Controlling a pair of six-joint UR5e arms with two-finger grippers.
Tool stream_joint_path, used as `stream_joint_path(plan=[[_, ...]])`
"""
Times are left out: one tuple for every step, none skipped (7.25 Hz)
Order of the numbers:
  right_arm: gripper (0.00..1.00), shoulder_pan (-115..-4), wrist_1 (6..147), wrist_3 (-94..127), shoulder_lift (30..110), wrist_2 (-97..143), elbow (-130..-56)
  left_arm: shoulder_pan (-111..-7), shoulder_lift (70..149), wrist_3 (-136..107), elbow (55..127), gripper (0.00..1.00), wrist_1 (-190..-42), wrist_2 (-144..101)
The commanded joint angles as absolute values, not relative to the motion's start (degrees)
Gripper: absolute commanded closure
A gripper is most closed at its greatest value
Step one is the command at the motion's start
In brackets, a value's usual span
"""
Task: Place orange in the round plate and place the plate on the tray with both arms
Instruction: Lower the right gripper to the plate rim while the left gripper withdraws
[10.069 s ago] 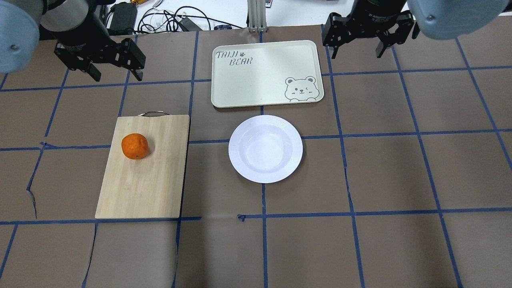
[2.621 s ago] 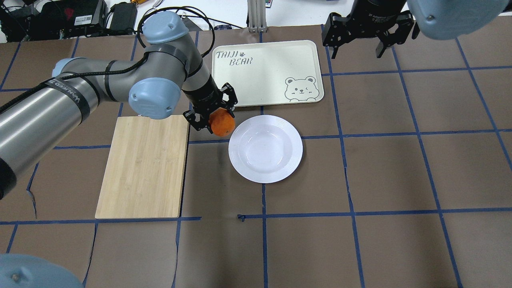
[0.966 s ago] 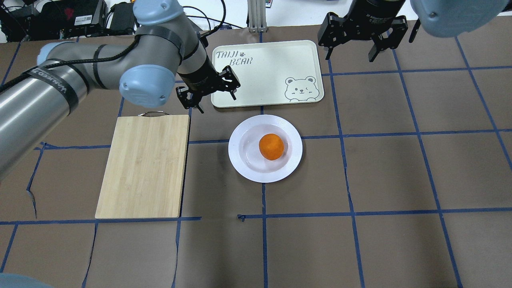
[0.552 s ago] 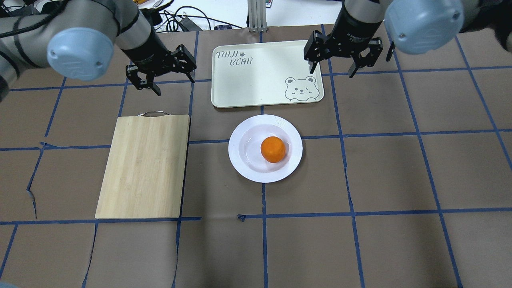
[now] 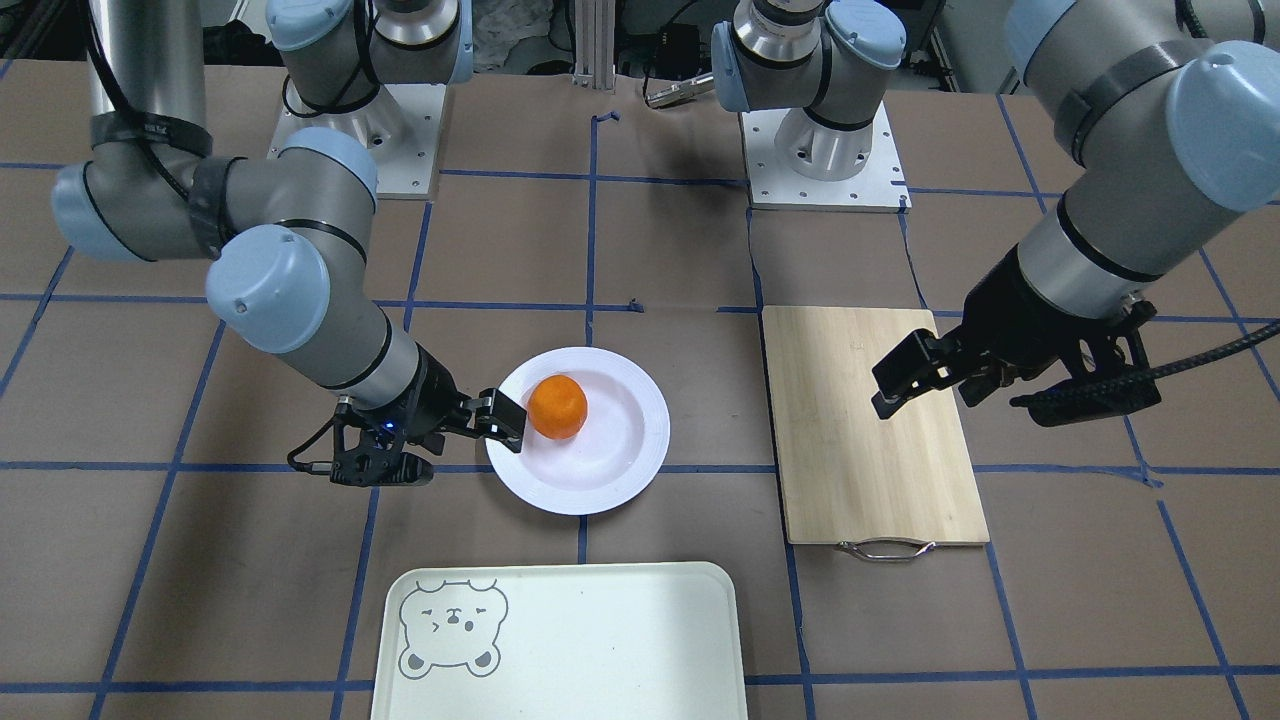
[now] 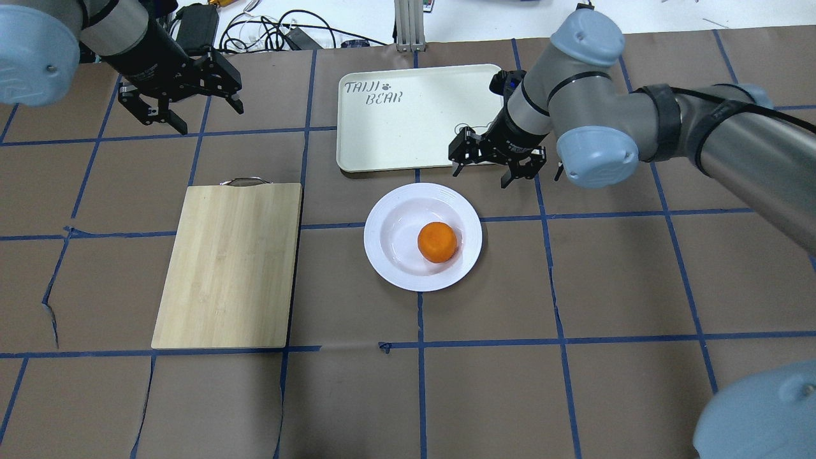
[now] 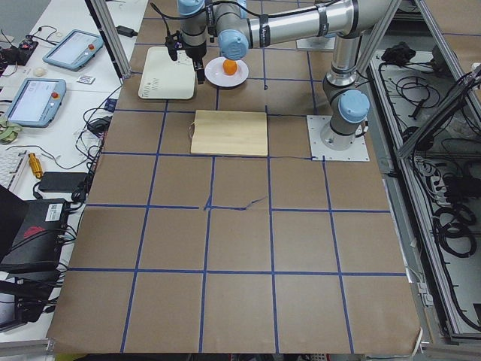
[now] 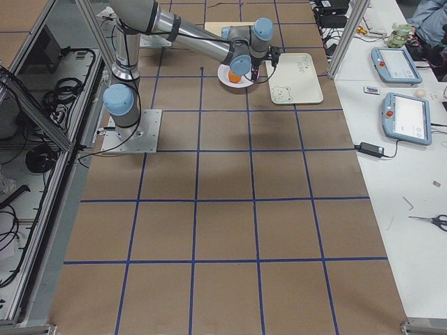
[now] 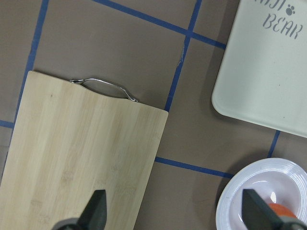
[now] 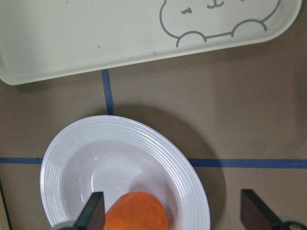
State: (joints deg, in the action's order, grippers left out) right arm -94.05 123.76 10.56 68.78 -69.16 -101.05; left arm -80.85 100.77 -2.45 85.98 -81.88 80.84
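1. The orange (image 6: 437, 242) sits in the shallow well of the round plate (image 6: 376, 237), slightly off centre toward the robot's right. Nothing touches the fruit.
2. The round plate rests flat on the paper-covered table (image 6: 605, 287), just short of the tray (image 6: 414, 127) and not touching it. The tray carries no load.
3. The right gripper (image 6: 482, 172) hangs over the gap between tray and plate, by the plate's right-hand rim. Its jaws are spread wide and hold nothing. In the right wrist view, one fingertip (image 10: 91, 211) lies over the plate beside the orange, while the other lies over bare table outside the rim. It is still well above the rim.
4. The left gripper (image 6: 210, 121) is raised near the handle end of the bamboo cutting board (image 6: 229, 268), well apart from the plate. Its jaws are also wide apart and empty.
5. Judged status: the orange is placed; transfer of the plate has not begun.
6. Hazards from here:
   - The inner finger could strike the orange on descent and push it over the rim.
   - The rim is glossy and thin, so a shallow pinch may slip.
   - A lift from one side only, or unequal lifting by the two arms, would tilt the plate and set the orange rolling.
   - A low carry could catch the plate on the tray's raised edge.
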Motion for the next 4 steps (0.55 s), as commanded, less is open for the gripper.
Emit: stream_joint_path(plan=[[0.0, -94.66, 129.97, 11.51, 63.56, -65.31, -103.0, -80.25, 98.36, 0.96, 86.31, 0.0, -86.88, 81.3], [0.0, -94.83, 130.86, 11.17, 63.2, -65.48, -103.62, -80.16, 98.18, 1.05, 87.0, 0.0, -88.4, 81.3], [0.0, -94.83, 130.96, 10.55, 63.11, -65.74, -103.97, -80.77, 97.65, 1.05, 87.1, 0.0, -87.98, 81.21], [0.0, -94.83, 131.39, 10.55, 62.93, -65.92, -103.97, -81.12, 97.21, 1.14, 87.45, 0.0, -88.67, 81.38]])
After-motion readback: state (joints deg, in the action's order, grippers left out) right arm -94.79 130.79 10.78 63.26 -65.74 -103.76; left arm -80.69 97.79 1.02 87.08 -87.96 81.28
